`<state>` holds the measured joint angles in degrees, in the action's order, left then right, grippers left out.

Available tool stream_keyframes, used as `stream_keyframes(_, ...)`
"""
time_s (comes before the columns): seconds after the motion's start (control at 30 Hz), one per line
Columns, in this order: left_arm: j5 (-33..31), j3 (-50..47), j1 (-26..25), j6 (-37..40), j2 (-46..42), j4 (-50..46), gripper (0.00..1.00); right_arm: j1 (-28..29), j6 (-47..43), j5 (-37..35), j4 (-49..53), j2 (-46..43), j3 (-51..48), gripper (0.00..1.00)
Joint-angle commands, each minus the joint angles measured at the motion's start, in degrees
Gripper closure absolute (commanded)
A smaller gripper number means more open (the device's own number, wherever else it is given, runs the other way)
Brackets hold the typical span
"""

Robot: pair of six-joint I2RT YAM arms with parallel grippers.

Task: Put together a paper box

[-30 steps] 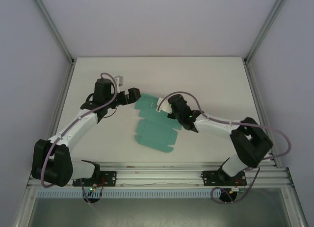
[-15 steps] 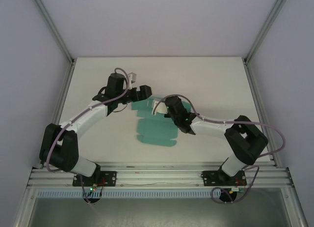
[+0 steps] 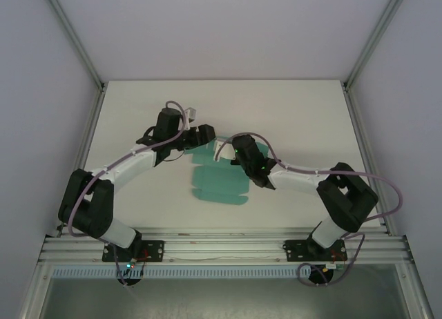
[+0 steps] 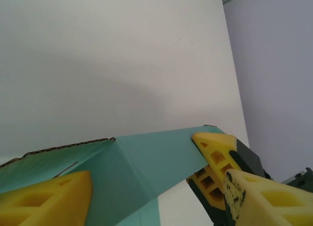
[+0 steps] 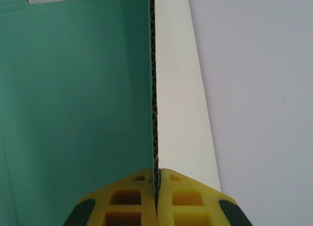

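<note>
My paper box (image 3: 219, 184) is plain teal-green, with a brownish corrugated cut edge. At the bottom of the frame my fingers (image 5: 128, 199) are yellow, backed in black. The table (image 3: 290, 119) is white, my arms (image 3: 128, 166) are white and black, and the cables (image 3: 387, 188) are mauve.

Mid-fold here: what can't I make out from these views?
Top view: far flaps of the box, hidden under left gripper and right gripper.
Left wrist: whether the fingers touch the box; the bottom edge cuts them off.
Right wrist: box pinched edge-on; the left edge cuts off the rest.
</note>
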<state>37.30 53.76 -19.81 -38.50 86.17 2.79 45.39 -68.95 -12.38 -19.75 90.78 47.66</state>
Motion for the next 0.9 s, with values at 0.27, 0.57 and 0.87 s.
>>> stream_keyframes(0.27, 4.7, -5.0, -2.0, -14.8, 3.6, 24.4, 0.55, 0.2, 3.9, 6.7, 0.3, -3.2, -0.3, 0.99)
stream_keyframes(0.57, 3.0, -5.9, -3.2, -15.1, 4.1, 27.1, 0.74, 0.3, 3.7, 7.9, -0.2, -3.8, -1.0, 0.99)
stream_keyframes(0.87, -7.2, -8.2, -3.0, -3.4, -5.5, 8.4, 0.36, -0.3, 3.0, 5.9, -0.2, -4.3, -1.2, 0.99)
